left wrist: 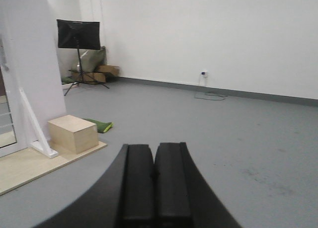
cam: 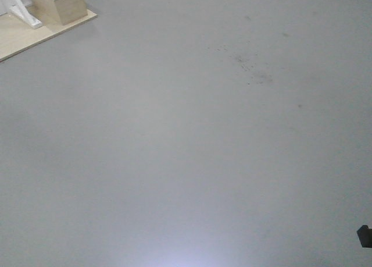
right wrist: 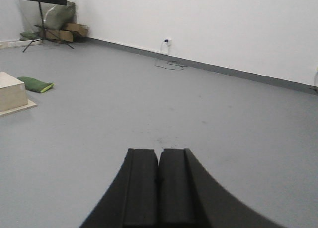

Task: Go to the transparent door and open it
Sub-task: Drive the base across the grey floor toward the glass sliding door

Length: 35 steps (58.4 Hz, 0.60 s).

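Note:
In the left wrist view a narrow strip of white-framed glass point(left wrist: 5, 121) with thin horizontal bars shows at the far left edge, beside a white upright panel point(left wrist: 35, 64). Too little shows to tell whether it is the transparent door; no handle is clearly seen. My left gripper point(left wrist: 154, 146) is shut and empty, held above the grey floor and pointing into the room. My right gripper point(right wrist: 159, 151) is also shut and empty, over bare floor. Neither is near the glass.
A low wooden platform point(left wrist: 30, 168) carries a wooden box point(left wrist: 73, 132) and a white slanted brace point(left wrist: 35, 123); both also show in the front view, the platform point(cam: 29, 37) top left. A green cushion point(left wrist: 99, 124) lies behind it. A black stand point(left wrist: 78, 34) and boxes stand in the far corner.

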### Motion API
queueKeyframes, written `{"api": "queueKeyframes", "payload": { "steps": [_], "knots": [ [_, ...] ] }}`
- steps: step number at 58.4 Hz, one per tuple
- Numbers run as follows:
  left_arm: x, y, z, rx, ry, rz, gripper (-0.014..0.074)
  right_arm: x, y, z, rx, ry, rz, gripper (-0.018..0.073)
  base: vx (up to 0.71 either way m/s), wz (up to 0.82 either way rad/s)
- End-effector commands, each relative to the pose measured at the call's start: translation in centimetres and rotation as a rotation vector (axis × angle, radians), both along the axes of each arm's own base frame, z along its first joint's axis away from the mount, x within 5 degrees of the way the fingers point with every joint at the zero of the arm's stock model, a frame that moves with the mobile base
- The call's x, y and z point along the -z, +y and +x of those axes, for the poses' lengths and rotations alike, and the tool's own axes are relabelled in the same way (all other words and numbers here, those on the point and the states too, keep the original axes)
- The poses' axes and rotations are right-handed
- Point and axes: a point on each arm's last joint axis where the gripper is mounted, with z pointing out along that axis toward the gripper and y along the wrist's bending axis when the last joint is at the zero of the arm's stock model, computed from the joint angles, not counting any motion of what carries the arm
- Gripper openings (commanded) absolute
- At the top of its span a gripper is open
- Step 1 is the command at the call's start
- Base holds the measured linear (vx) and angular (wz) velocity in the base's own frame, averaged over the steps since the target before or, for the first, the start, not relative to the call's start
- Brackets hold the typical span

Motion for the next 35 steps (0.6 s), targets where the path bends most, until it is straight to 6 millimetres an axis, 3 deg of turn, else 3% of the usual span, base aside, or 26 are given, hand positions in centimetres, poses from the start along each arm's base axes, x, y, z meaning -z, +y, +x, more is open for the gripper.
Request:
{"api": "queueKeyframes", "payload": {
  "steps": [1, 35],
  "knots": [
    [0.28, -0.04, 0.03, 0.007, -0.054, -0.010, -0.0006, -0.42, -0.02, -0.05, 0.004, -0.084, -0.010, -0.0008, 0.73, 0.52],
    [0.28, -0.04, 0.03, 0.007, -0.054, -0.010, -0.0006, -0.42, -0.02, -0.05, 0.004, -0.084, -0.010, -0.0008, 0.76, 0.53]
  ]
}}
